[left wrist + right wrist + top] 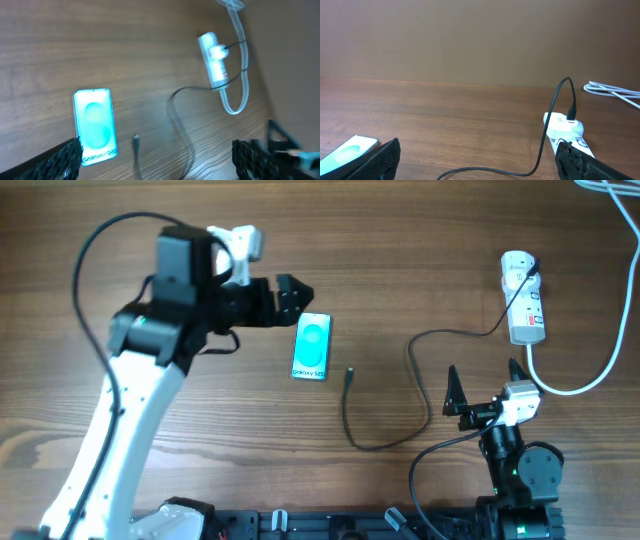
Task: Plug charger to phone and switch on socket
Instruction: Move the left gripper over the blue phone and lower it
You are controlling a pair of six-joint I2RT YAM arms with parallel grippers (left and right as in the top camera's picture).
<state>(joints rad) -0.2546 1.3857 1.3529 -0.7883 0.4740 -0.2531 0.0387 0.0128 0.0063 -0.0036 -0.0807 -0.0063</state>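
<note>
The phone [312,347] lies flat at the table's middle, its cyan screen lit; it also shows in the left wrist view [95,125] and at the right wrist view's lower left [347,152]. The charger's thin black cable [425,385] loops from the socket to its loose plug tip [349,373] [135,141], which lies right of the phone. The white socket [522,298] lies at the far right [215,62] [563,127]. My left gripper [285,297] is open, hovering just up-left of the phone. My right gripper [485,385] is open, below the socket.
A thick white lead [600,370] curves from the socket along the table's right edge and off the top right. The arm bases and their black cables sit along the front edge [330,525].
</note>
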